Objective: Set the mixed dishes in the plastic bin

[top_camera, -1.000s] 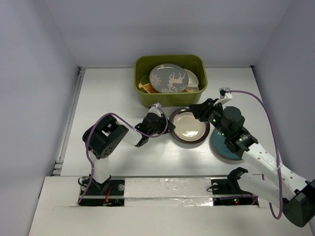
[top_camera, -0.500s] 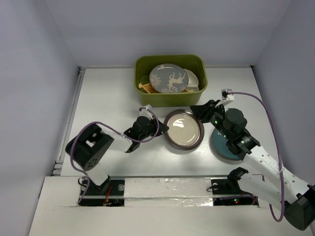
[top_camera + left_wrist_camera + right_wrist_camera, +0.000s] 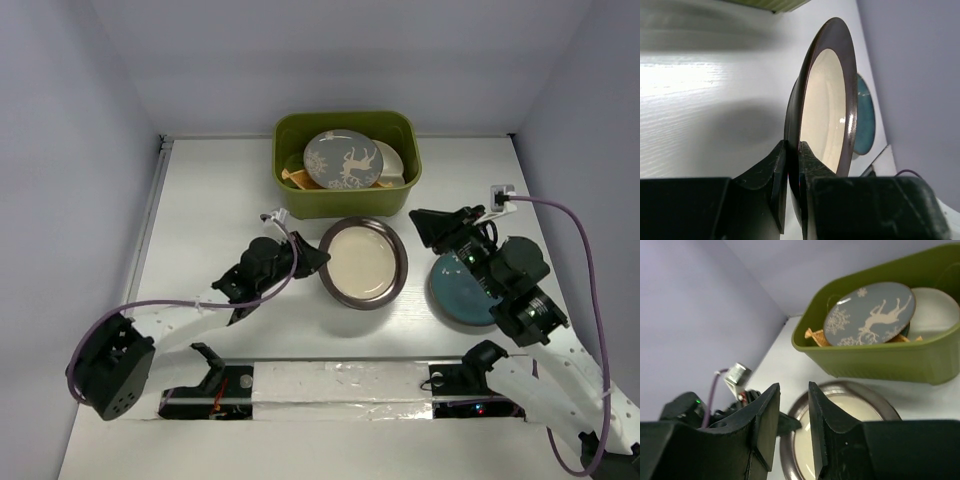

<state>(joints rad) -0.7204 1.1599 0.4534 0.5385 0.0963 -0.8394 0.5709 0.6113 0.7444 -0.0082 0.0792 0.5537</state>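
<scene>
The olive-green plastic bin (image 3: 345, 203) stands at the back centre and holds the grey deer plate (image 3: 342, 158), an orange leaf-shaped dish (image 3: 295, 178) and a cream dish (image 3: 392, 160). My left gripper (image 3: 318, 262) is shut on the left rim of the brown-rimmed cream plate (image 3: 363, 263) and holds it tilted just in front of the bin. The left wrist view shows this plate (image 3: 827, 100) on edge between my fingers (image 3: 792, 150). My right gripper (image 3: 428, 228) is open and empty, right of the plate and apart from it. The teal round plate (image 3: 462, 292) lies under the right arm.
The right wrist view shows the bin's front wall (image 3: 880, 357), the deer plate (image 3: 870, 315) and the brown-rimmed plate (image 3: 840, 415) below my open right fingers (image 3: 792, 405). Grey walls close in the white table on three sides. A taped strip runs along the near edge.
The left arm has risen and carried the brown-rimmed plate slightly left and tilted it up. The right gripper has drawn back to the right, off the plate.
</scene>
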